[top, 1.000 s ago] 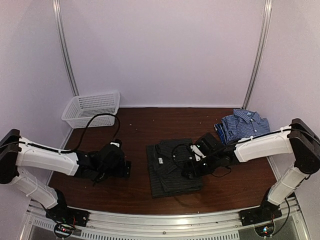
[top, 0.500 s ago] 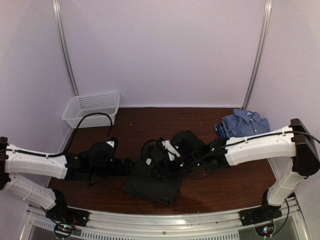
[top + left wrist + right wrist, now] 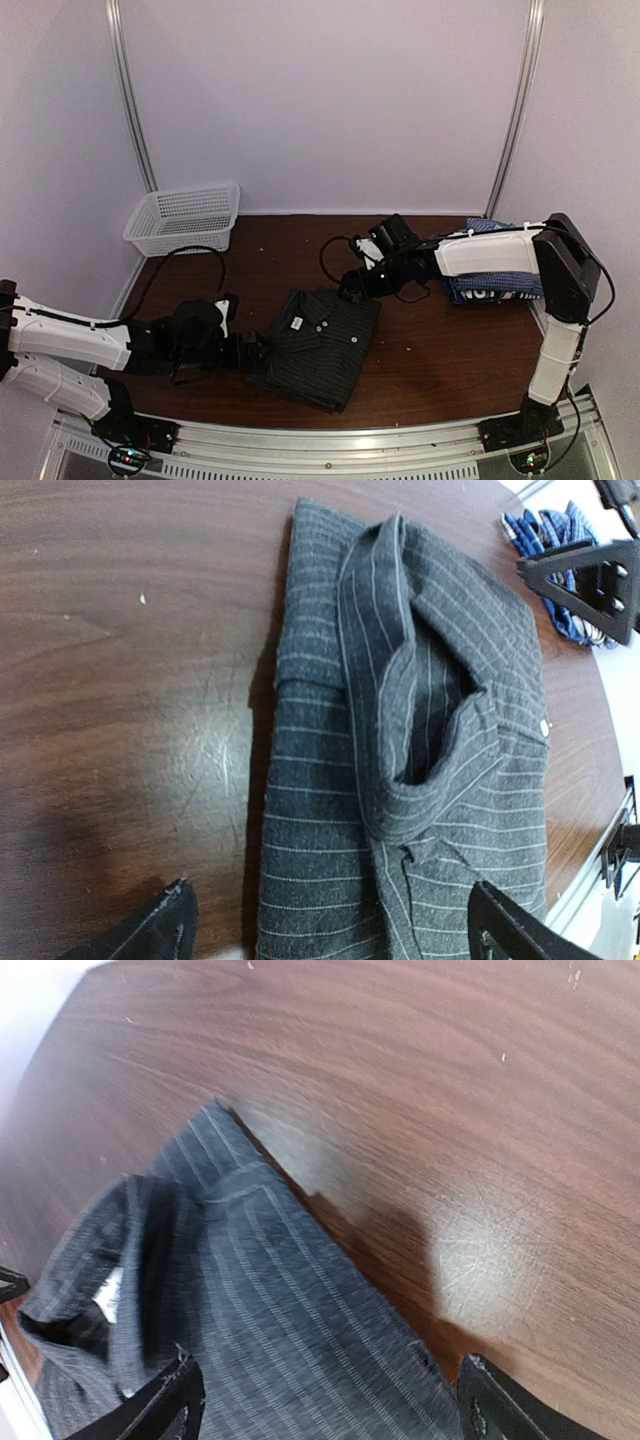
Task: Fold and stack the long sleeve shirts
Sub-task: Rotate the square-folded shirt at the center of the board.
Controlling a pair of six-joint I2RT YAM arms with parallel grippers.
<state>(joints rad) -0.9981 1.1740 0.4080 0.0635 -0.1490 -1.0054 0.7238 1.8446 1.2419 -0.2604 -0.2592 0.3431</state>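
Top external view: the black pinstriped shirt [image 3: 318, 345] lies folded on the bench [image 3: 450, 350], just toward 6 o'clock of centre. The left end effector [image 3: 252, 352] sits at its 9 o'clock edge and the right end effector [image 3: 348, 290] at its 1 o'clock corner, both with fingers spread and holding nothing. Folding looks finished, so stacking comes next: pinch all layers together, then carry them to the checked pile [image 3: 495, 285] at 3 o'clock.

Pale lilac walls [image 3: 320, 100] enclose a dark, scuffed wooden table [image 3: 450, 350].
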